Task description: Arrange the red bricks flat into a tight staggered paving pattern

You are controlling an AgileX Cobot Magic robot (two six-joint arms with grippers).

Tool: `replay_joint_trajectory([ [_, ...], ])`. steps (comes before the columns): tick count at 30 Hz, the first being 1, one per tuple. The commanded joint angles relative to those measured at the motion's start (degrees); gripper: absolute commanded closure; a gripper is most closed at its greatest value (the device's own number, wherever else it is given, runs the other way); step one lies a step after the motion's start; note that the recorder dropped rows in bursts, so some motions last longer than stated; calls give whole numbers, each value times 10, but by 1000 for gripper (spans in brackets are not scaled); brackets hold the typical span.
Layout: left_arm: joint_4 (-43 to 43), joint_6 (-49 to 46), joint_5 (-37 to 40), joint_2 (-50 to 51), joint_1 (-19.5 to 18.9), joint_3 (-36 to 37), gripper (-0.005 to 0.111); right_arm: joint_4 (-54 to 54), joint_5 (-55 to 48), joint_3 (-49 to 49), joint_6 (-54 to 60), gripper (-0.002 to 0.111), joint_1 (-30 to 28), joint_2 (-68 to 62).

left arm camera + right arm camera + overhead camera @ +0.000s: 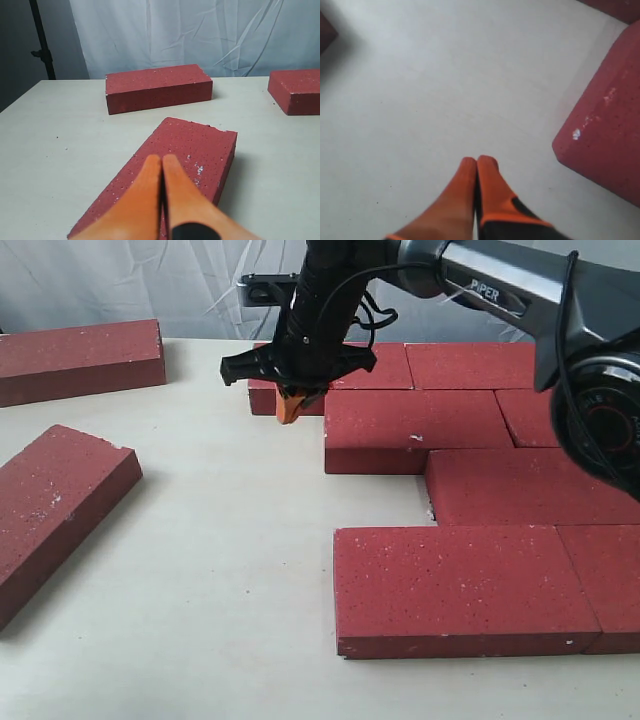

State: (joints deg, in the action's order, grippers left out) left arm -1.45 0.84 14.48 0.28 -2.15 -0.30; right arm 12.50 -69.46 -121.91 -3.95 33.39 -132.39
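**Red bricks** (420, 425): dark red with white flecks, all lying flat on a pale worktop (230, 590).

1. **Paved patch** (530, 485). It takes up the right part of the worktop. The rows are laid tight, with joints offset from row to row. The nearest row is the front brick (465, 585) and a part-seen neighbour cut off by the picture's edge. Three more rows lie behind, each stepped sideways, so the patch's left edge runs like a staircase.
2. **Loose brick** (55, 510). It lies askew, well to the left of the patch. The left tool (162, 162) is short of it, pointing nearly level towards it, orange tips pressed together and gripping nothing. The tool is not touching the brick.
3. **Open room.** Bare worktop lies between the patch's stepped edge and the loose brick.
4. **Right tool** (300, 405). It is at the left end of the patch's farthest row, closed tight and empty. Its wrist view shows it over bare worktop, just beside a brick corner (605, 130).
5. **Far loose brick** (80, 358). It lies well to the left of the patch's far row, near the worktop's back edge.
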Motion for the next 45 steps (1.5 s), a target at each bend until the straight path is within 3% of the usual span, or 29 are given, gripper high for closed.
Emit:
replay_joint_trajectory([
  [1, -1, 2, -8, -3, 1, 3, 107, -2, -5, -1, 11, 109, -3, 27],
  [6, -1, 2, -8, -3, 1, 3, 107, 5, -5, 20, 17, 109, -3, 69],
  [14, -1, 2, -8, -3, 1, 3, 107, -28, -1, 181, 32, 109, -27, 176],
  [25, -1, 2, -8, -3, 1, 3, 107, -29, 102, 366, 33, 109, -174, 340],
  [31, -1, 2, -8, -3, 1, 3, 107, -63, 97, 372, 39, 109, -225, 381],
  [45, -1, 2, -8, -3, 1, 3, 107, -66, 98, 372, 39, 109, -226, 388],
])
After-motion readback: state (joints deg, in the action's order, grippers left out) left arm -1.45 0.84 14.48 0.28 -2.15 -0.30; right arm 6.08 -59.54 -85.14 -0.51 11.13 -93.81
